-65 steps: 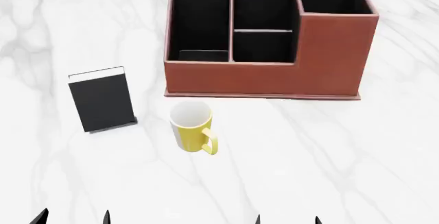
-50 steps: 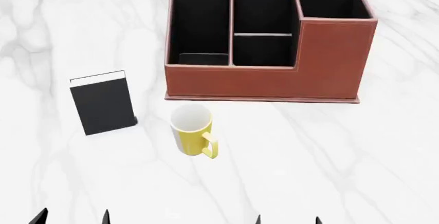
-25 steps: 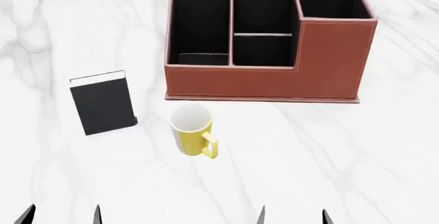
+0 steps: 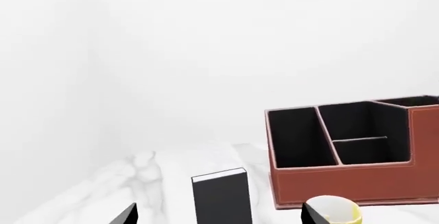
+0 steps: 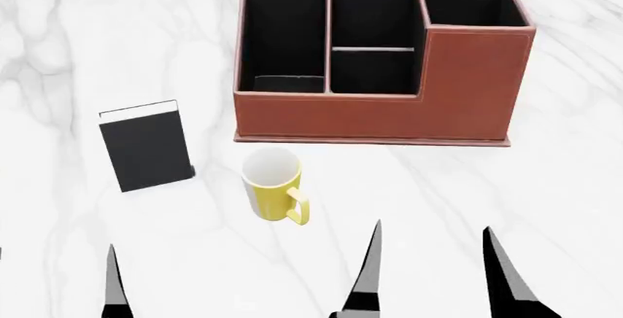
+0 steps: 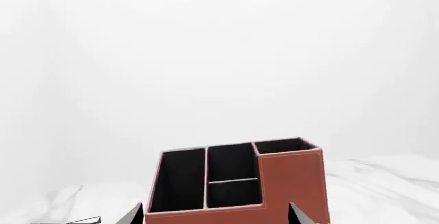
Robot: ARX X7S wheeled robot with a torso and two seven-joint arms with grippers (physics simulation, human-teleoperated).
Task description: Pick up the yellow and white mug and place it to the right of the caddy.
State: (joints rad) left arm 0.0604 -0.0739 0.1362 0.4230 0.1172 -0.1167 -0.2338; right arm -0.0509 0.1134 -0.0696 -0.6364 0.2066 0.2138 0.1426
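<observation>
Since the frame half a second earlier, both grippers are seen much further up into the head view; mug, caddy and slab are unmoved. Two right fingers are counted, spread wide apart with nothing between them, so the right gripper [image 5: 433, 278] is recorded as fully parted and empty. Of the left gripper [image 5: 58, 281] only one finger [image 5: 113, 285] is clearly seen in the head view; in the left wrist view two tips are counted, set wide apart, nothing held.

One yellow and white mug [image 5: 271, 184] is noted upright on the white marble table [image 5: 545, 208], just in front of the caddy's left half, not touching it, handle turned toward the robot and right. One caddy [image 5: 384, 63] is recorded, with four black-lined compartments counted, the right one taller. One black slab [image 5: 144, 145] with a white top edge stands left of the mug, apart from it.
</observation>
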